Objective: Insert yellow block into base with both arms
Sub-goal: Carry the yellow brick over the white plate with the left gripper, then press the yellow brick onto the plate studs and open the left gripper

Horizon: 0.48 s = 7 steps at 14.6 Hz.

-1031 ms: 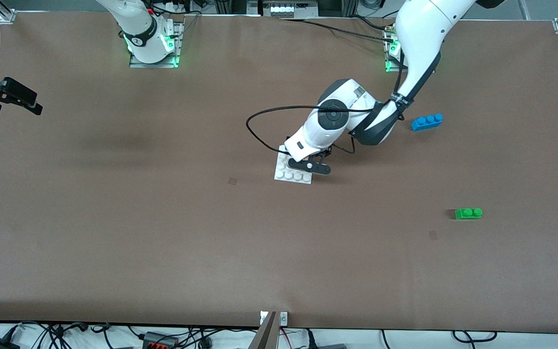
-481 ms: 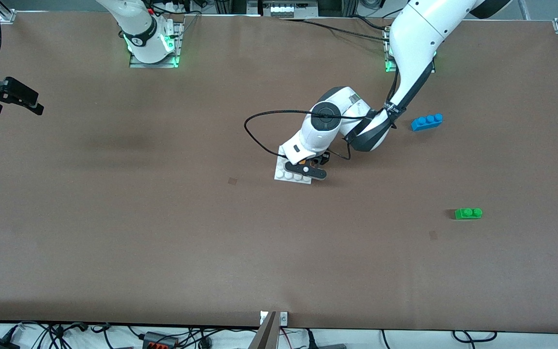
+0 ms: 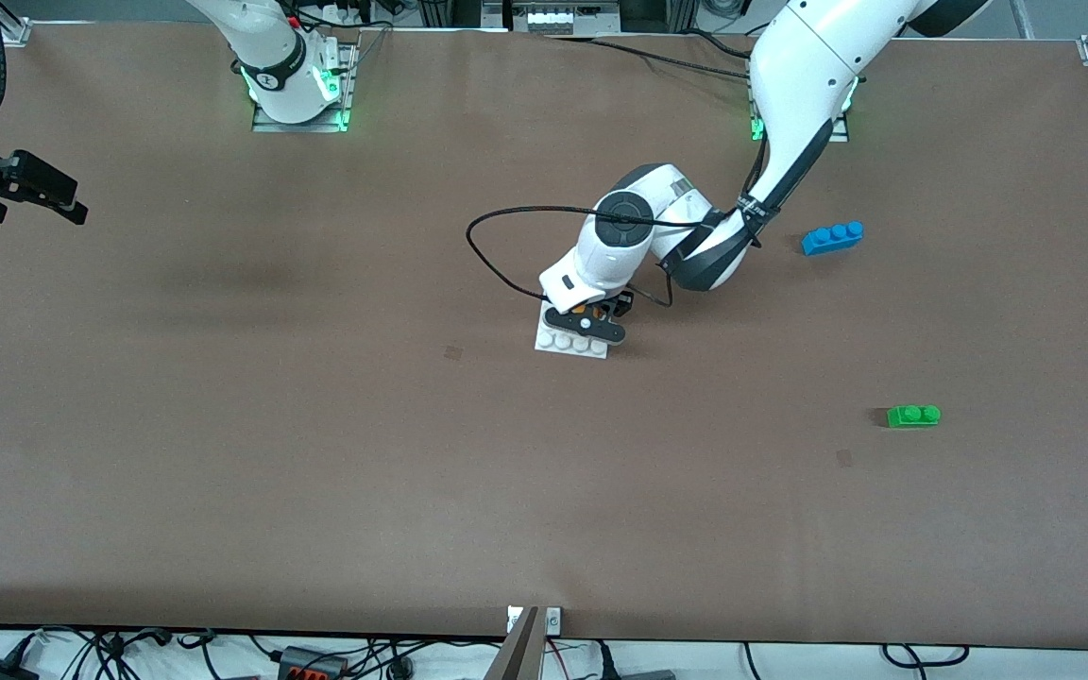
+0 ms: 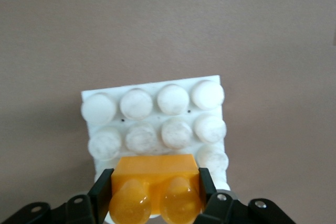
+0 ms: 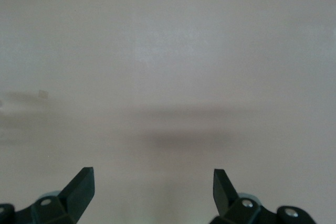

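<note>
My left gripper (image 3: 589,318) is shut on the yellow block (image 4: 153,187), an orange-yellow two-stud brick. It holds the block low over the white base (image 3: 567,345), at the base's edge away from the front camera. In the left wrist view the base (image 4: 157,114) shows its rows of round studs, and the block covers part of the row closest to the gripper. I cannot tell if the block touches the studs. In the front view only a sliver of orange shows under the left hand. My right gripper (image 5: 152,187) is open and empty, held high at the right arm's end of the table (image 3: 20,184).
A blue three-stud brick (image 3: 832,237) lies near the left arm's base. A green two-stud brick (image 3: 913,416) lies nearer the front camera, toward the left arm's end. A black cable (image 3: 497,246) loops off the left wrist above the table.
My left gripper has moved down with the yellow block and now sits over the base's studs. The right arm waits unchanged.
</note>
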Motion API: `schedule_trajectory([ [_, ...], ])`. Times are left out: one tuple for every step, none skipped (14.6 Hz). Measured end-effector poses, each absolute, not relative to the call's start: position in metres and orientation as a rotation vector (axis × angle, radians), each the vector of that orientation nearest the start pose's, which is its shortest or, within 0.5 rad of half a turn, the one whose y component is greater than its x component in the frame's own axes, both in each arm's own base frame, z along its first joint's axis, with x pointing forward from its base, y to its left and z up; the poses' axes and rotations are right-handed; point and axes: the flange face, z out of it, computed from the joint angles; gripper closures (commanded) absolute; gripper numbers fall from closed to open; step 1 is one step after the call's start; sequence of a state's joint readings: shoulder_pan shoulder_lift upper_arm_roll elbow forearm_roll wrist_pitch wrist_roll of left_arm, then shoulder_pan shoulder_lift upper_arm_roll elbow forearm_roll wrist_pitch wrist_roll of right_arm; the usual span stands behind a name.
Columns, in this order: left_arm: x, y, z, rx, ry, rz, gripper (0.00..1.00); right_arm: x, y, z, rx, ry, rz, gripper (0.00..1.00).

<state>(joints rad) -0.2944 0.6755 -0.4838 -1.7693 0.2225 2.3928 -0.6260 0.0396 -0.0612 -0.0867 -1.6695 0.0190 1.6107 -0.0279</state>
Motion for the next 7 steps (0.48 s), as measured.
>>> schedule_trajectory([
  [0.4897,-0.4470,0.2165,-3.252,0.361,0.106,0.52,0.5376,-0.0244,0.6146,-3.117,0.030,-0.005,0.00],
  [0.4879,-0.4488,0.2152,-3.251,0.364,0.108,0.52,0.5376,-0.0244,0.6146,-3.117,0.030,-0.005,0.00],
  [0.4878,-0.4493,0.2149,-3.252,0.366,0.102,0.51,0.5376,-0.0244,0.6146,-3.117,0.029,-0.005,0.00],
  [0.4887,-0.4494,0.2143,-3.252,0.369,0.087,0.50,0.5376,-0.0244,0.6146,-3.117,0.029,-0.005,0.00],
  [0.4903,-0.4483,0.2122,-3.254,0.366,0.076,0.50,0.5376,-0.0244,0.6146,-3.117,0.029,-0.005,0.00],
  [0.4919,-0.4469,0.2098,-3.255,0.362,0.071,0.50,0.5376,-0.0244,0.6146,-3.117,0.029,-0.005,0.00],
  [0.4928,-0.4458,0.2075,-3.256,0.359,0.069,0.50,0.5377,-0.0244,0.6145,-3.117,0.028,-0.005,0.00],
])
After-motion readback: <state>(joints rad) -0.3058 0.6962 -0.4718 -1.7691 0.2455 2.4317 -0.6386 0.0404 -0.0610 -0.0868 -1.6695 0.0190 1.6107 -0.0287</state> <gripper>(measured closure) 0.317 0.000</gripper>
